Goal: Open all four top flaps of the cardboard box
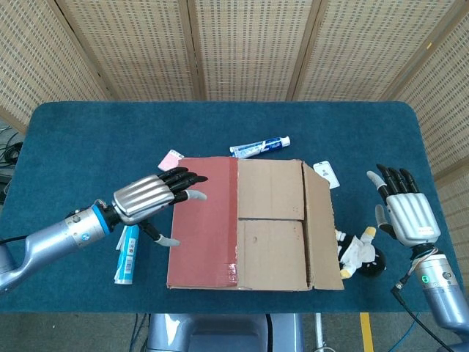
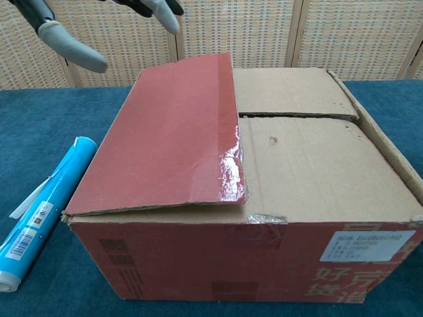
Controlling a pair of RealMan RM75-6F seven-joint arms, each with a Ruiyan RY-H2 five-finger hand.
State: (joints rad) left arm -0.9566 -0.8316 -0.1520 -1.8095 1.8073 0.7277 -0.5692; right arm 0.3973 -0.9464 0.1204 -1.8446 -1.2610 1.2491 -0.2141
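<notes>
So: step in hand is the approach to the red flap. Box [image 1: 253,224] sits mid-table, three top flaps down, the right one open. Red flap [image 1: 204,220] covers the left part of the top; chest view shows it tilted, its free edge lying over the two brown inner flaps, back one [image 1: 270,189] and front one [image 1: 271,253]. Right flap [image 1: 321,224] is a narrow strip along the box's 3 o'clock side and stands open (angle hard to judge from above).

Left hand [image 1: 154,196] hovers over the red flap's 10 o'clock corner, fingers spread and extended, holding nothing; I cannot tell whether any fingertip touches cardboard. In the chest view only its fingertips [image 2: 73,54] enter at the top-left, above the flap. Right hand [image 1: 407,213] is empty too, fingers apart, well off the box at 3 o'clock, above the table [image 1: 88,139].

Judgement: task barely begun, only the right flap open. Next move likely calls for the left hand to hook fingertips under the red flap's free edge, near the box's centre line, and swing it outward toward 9 o'clock. The blue tube [image 1: 128,253] lies just beside the box on that side, so the flap may come down on it.

The two inner flaps would follow.
</notes>
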